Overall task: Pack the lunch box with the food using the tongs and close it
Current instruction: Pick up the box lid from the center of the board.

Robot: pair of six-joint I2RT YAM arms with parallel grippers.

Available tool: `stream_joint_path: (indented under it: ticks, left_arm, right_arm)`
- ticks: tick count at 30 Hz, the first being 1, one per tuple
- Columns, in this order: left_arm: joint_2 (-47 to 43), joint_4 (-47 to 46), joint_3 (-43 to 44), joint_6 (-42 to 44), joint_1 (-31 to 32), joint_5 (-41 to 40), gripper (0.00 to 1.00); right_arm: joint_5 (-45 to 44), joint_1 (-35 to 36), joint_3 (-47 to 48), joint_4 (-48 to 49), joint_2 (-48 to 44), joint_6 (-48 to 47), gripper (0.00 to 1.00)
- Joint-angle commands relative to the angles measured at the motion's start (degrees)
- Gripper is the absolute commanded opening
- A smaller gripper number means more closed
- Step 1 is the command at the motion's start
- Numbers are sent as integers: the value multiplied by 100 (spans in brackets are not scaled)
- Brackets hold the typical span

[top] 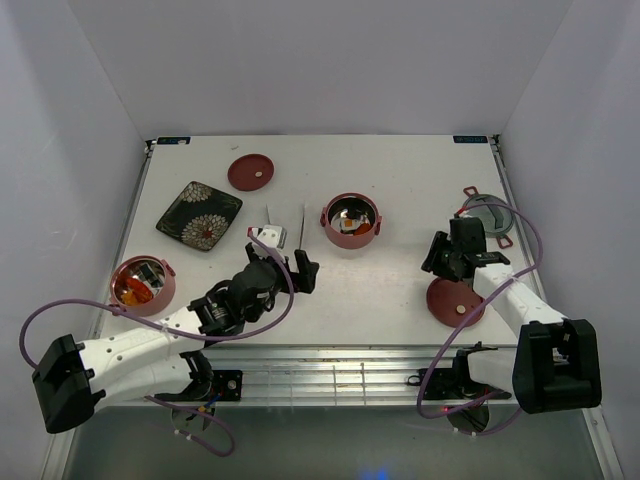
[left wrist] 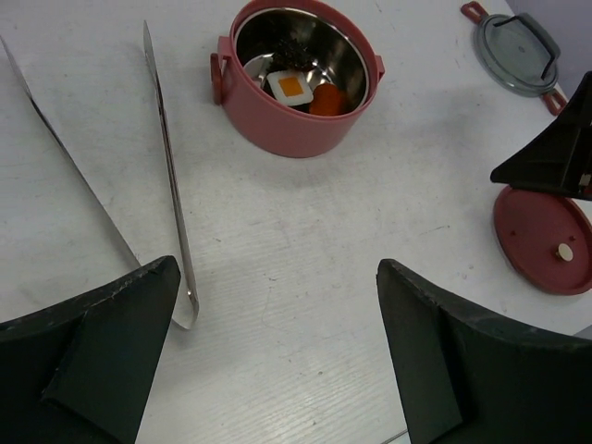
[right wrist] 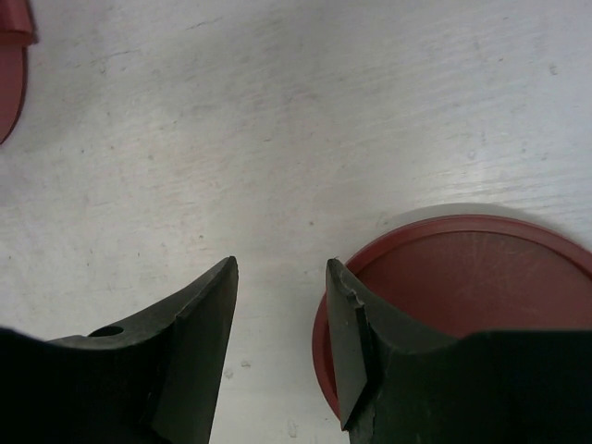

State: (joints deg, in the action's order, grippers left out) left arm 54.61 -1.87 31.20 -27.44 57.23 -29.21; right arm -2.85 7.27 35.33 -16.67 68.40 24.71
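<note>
The right arm's jaws stand half parted and empty, with bare white bench [right wrist: 277,111] showing in the gap. Their right-hand finger overlaps the near rim of a flat, round, dark-red lid [right wrist: 472,277] lying on the bench, so the lid is beside the gap, not in it. The left arm's jaws are released wide, gripping nothing. They hang above the joined end of the long, thin silver metal tongs [left wrist: 166,166], which lie flat just beside the left-hand finger. Ahead of the left jaws sits a round dusty-red lunch-box tier with a shiny steel inside [left wrist: 287,134]. It is uncovered and holds the food [left wrist: 291,86]: a white roll with an orange centre and an orange-red piece (something dark behind them I cannot make out). A second open dusty-red tier [top: 163,297], well off to those jaws' left, also holds orange pieces. With the tongs laid down, the step in hand looks like taking up the lid. To do it well, the right jaws should slide towards the lid until its rim sits squarely in the gap, then go low and pinch firmly. Closing where they stand now would probably catch only bench, or nudge the lid aside. Once it is held, keep it level and lower it centred on a tier.
</note>
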Motion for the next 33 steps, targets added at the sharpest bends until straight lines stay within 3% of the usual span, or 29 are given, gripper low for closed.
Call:
stream_joint_path:
  ticks: [1, 15, 33]
  left_arm:
    - [-205, -191, -70, 2, 25, -120, 98]
    - [-328, -200, -167, -94, 25, -357, 98]
    - [-847, -331, -448, -139, 25, -682, 98]
  right_arm:
    - [-207, 196, 158, -135, 24, 69, 49]
    - [-875, 345, 448, -829, 15, 210, 53]
    - [-1094, 1075, 659, -900, 1026, 210, 43]
